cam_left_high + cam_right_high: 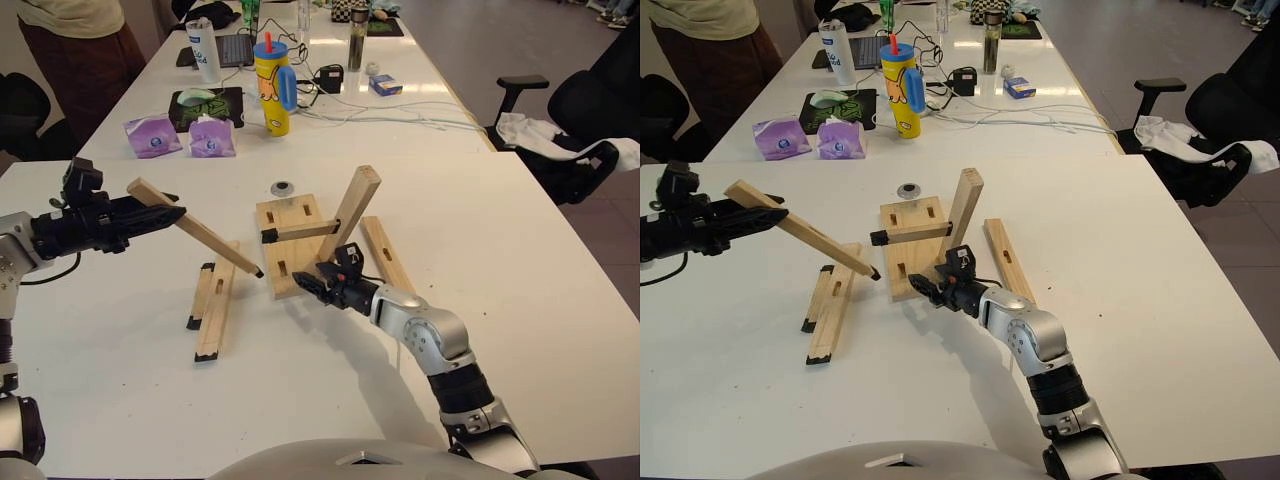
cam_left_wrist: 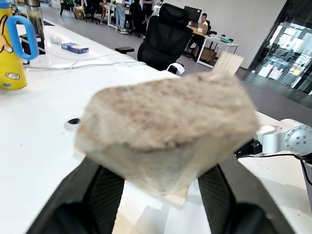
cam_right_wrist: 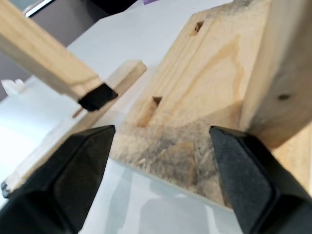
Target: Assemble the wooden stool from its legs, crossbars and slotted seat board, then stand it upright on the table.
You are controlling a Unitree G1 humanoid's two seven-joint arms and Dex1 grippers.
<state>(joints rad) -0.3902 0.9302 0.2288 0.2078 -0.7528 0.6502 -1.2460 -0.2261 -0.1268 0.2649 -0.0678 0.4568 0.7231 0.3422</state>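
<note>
The slotted seat board (image 1: 285, 250) lies flat mid-table. One leg (image 1: 353, 208) stands tilted in it, and a black-tipped crossbar (image 1: 300, 233) runs sideways from that leg. My left gripper (image 1: 172, 213) hovers left of the board, shut on another leg (image 1: 205, 238) that slopes down toward the board's left edge; the leg's end (image 2: 165, 126) shows between the fingers (image 2: 105, 192). My right gripper (image 1: 306, 282) is at the board's near edge, open, with the board's edge (image 3: 165, 156) between its spread fingers (image 3: 83, 161). A spare leg (image 1: 385, 255) lies right of the board. Two more pieces (image 1: 213, 300) lie to its left.
A small round black object (image 1: 283, 188) sits just behind the board. Farther back are a yellow cup (image 1: 272, 90), purple tissue packs (image 1: 152, 135), cables and a laptop. An office chair (image 1: 580, 110) stands off the table's right edge. Bare tabletop (image 1: 520, 300) lies to the right and front.
</note>
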